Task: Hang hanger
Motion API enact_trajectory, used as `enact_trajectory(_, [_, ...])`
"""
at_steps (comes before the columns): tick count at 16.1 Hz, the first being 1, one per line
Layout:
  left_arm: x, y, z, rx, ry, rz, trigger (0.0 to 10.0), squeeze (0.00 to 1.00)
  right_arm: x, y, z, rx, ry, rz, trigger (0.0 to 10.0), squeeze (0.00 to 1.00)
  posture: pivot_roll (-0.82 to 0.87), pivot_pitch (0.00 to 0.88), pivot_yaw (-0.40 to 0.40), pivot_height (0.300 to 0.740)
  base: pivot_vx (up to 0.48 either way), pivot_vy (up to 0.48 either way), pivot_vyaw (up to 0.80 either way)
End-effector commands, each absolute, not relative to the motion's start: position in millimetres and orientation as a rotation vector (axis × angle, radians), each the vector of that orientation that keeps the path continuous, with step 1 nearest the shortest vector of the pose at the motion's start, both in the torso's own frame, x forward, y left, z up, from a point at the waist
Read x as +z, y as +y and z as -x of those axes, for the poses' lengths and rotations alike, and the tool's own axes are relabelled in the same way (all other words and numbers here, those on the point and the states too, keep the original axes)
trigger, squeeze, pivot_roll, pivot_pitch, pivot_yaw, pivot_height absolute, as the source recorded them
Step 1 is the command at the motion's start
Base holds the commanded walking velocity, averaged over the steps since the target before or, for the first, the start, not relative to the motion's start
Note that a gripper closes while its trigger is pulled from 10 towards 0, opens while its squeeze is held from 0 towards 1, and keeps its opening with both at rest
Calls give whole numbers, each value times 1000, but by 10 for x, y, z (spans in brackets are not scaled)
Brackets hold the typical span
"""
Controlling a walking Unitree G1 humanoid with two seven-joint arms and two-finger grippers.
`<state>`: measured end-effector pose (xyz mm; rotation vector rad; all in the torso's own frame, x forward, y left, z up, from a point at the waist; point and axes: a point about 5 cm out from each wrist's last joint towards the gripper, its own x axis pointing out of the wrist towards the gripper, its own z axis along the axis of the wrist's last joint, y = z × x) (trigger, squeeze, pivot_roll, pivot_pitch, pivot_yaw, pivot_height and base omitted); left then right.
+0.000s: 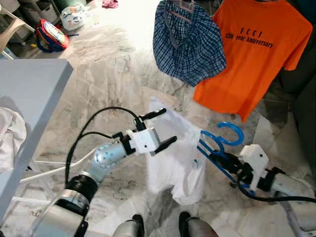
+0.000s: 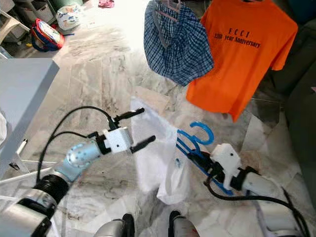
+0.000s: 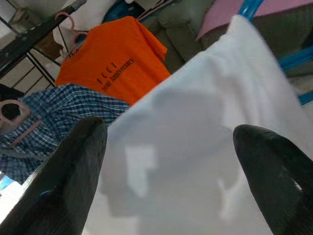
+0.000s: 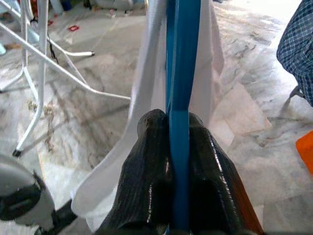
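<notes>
A blue plastic hanger [image 1: 220, 144] carries a white garment [image 1: 173, 158] that hangs low over the floor. My right gripper [image 1: 221, 163] is shut on the hanger's blue bar [image 4: 179, 98], at the right of the head views. My left gripper [image 1: 159, 129] is open just left of the white garment [image 3: 195, 147], its two black fingers [image 3: 68, 176] spread on either side of the cloth without clamping it. Ahead, an orange T-shirt [image 1: 256, 49] and a blue checked garment [image 1: 187, 42] hang from a dark rail [image 3: 34, 36].
A grey table [image 1: 29, 94] with white cloth on it stands at my left, on white legs [image 4: 36, 73]. Bags and clutter [image 1: 52, 32] lie on the marble floor far left. A dark sofa [image 1: 303, 98] is at the right.
</notes>
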<state>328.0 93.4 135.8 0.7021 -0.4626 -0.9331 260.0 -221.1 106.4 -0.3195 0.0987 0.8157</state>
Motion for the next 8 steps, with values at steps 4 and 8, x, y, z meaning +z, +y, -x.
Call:
enact_trajectory(4, [1392, 992, -3317, -950, -463, -778, 10000, 1000, 1109, -2213, -2550, 880, 91, 338, 10000, 0, -53, 248, 96, 740, 0, 0, 0])
enact_trajectory(8, [1418, 1040, -3357, -968, -449, -847, 10000, 1000, 1086, -2225, -2523, 925, 123, 354, 10000, 0, -50, 248, 100, 740, 0, 0, 0])
